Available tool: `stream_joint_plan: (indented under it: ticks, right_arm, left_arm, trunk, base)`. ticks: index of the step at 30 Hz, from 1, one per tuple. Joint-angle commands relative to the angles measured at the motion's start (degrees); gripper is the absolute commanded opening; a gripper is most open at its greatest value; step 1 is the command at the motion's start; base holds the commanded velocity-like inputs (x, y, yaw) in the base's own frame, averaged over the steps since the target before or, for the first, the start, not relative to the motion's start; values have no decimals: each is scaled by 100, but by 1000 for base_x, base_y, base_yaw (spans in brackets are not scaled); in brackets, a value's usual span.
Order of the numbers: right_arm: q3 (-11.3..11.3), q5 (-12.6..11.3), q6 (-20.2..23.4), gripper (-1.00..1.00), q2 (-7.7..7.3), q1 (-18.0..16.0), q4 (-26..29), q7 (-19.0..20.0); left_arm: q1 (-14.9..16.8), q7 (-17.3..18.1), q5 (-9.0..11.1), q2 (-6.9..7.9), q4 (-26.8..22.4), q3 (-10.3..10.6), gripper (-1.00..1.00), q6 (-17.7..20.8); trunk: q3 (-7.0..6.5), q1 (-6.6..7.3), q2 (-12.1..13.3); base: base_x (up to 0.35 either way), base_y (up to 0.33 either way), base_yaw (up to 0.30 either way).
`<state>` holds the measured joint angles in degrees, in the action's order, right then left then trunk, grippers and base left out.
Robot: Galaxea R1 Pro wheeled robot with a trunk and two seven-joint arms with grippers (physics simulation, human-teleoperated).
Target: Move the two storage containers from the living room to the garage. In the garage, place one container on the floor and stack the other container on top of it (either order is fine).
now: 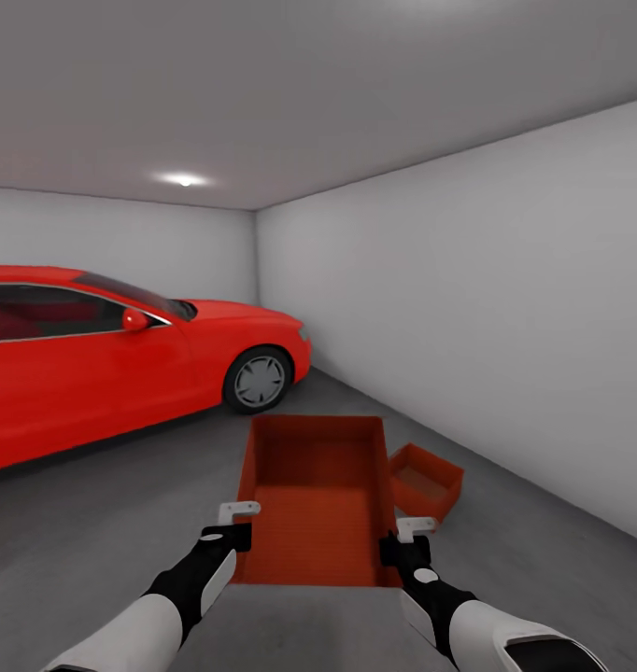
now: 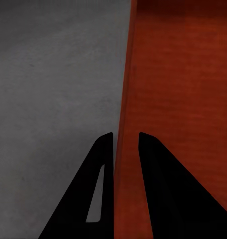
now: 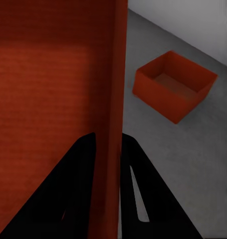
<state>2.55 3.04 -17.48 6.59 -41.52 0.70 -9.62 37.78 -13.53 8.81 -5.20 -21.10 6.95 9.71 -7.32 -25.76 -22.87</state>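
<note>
I hold an orange-red storage container (image 1: 318, 509) in front of me above the garage floor (image 1: 122, 523). My left gripper (image 1: 236, 534) is shut on its left wall (image 2: 124, 149), one finger on each side. My right gripper (image 1: 400, 541) is shut on its right wall (image 3: 108, 149) in the same way. The second storage container (image 1: 426, 481) sits on the dark grey concrete floor, just right of and beyond the held one; it shows in the right wrist view (image 3: 174, 89), open side up.
A red car (image 1: 104, 364) is parked on the left, its front wheel (image 1: 259, 380) a short way beyond the held bin. A plain white wall (image 1: 505, 308) runs along the right. Bare concrete lies between car and wall.
</note>
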Motion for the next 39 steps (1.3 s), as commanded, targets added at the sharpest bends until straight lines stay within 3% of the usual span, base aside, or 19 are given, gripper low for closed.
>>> stream_joint_plan:
  ticks: [1, 18, 39]
  right_arm:
    - [-27, -76, -19, -100, 0, 2, -17, -40]
    - [-27, -76, -18, -100, 0, 0, -17, -38]
    - [-27, -76, -18, -100, 0, -1, -17, -33]
  left_arm:
    - [2, -71, -46, -1, -228, -92, -100, 40]
    - [2, -71, -46, 1, -228, -96, -100, 40]
    - [2, -71, -46, 7, -227, -98, -100, 43]
  trunk:
    - [3, -3, -5]
    - [3, -3, -5]
    - [3, -3, -5]
  base:
    - [59, 2, -286]
    - [122, 18, -286]
    - [289, 217, -286]
